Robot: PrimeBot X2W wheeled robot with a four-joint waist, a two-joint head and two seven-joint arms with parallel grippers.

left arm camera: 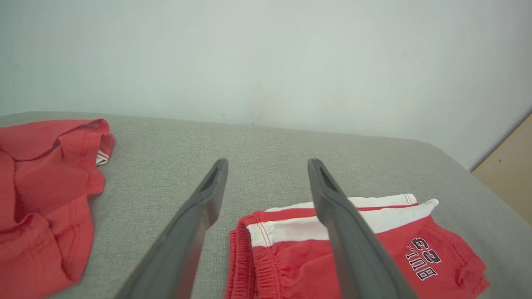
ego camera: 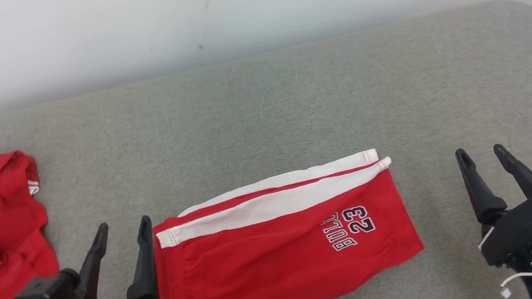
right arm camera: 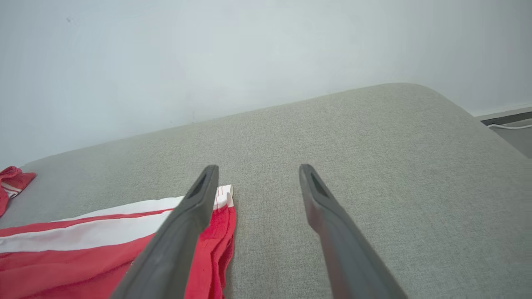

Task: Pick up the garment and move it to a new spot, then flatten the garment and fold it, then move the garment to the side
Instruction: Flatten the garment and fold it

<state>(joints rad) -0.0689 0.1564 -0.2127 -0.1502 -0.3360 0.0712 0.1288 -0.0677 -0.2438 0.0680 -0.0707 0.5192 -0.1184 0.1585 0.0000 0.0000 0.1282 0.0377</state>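
Shorts [ego camera: 285,244] folded, flat on surface [ego camera: 291,103]. Left pincer [ego camera: 122,223] at their 9 o'clock, right pincer [ego camera: 480,149] at 3 o'clock; both spread apart, holding nothing.

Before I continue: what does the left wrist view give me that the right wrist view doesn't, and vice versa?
Left wrist view: the left end effector, open; the elastic waistband and 23 print of the red shorts; a tan panel at right. Right wrist view: the right end effector, open; a white cable and dark skirting strip beyond the grey cushion. Shared: the shorts, the second red garment, the cushion, the white wall.
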